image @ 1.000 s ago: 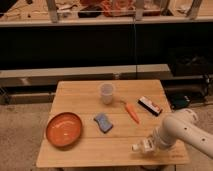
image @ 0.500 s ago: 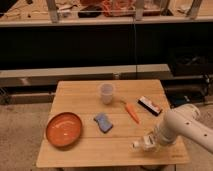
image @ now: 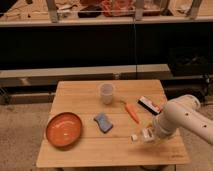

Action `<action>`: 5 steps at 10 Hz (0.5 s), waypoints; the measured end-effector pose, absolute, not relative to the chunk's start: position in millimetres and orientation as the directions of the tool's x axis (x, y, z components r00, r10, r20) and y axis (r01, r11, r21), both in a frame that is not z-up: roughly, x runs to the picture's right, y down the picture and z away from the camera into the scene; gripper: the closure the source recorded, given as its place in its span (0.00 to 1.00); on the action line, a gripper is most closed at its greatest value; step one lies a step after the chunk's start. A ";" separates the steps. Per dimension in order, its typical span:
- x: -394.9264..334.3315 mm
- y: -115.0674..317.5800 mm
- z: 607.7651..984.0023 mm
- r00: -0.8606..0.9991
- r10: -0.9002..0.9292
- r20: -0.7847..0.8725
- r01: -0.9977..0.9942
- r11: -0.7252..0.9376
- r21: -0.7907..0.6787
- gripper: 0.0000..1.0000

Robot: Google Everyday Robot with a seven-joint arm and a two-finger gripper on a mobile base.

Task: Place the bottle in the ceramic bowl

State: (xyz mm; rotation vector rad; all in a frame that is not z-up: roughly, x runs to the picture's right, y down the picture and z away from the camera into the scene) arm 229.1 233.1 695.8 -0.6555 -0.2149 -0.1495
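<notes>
The ceramic bowl [image: 64,129], wide, shallow and orange-red, sits on the front left of the wooden table [image: 85,155]. The bottle [image: 137,136], small and whitish with a white cap, lies roughly sideways at the end of my white arm, just above the table's right front part. My gripper [image: 145,135] is shut on the bottle, and the cap end pokes out to the left. About a third of the table's width separates the bottle from the bowl, which is to its left.
A translucent cup [image: 106,93] stands at the table's back middle. A blue sponge [image: 103,122] lies between bowl and gripper. An orange carrot [image: 132,112] and a black-and-white packet [image: 149,105] lie just behind the gripper. A dark shelf unit stands behind the table.
My arm has risen a little, and the bottle has come up off the table surface with the gripper, shifting slightly toward the left.
</notes>
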 end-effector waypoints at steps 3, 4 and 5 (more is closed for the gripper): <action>205.9 212.5 686.3 0.965 -0.099 0.245 0.228 0.781 -0.582 1.00; 202.4 209.6 684.5 0.964 -0.103 0.245 0.231 0.780 -0.581 1.00; 199.1 207.3 682.7 0.963 -0.109 0.245 0.236 0.780 -0.580 1.00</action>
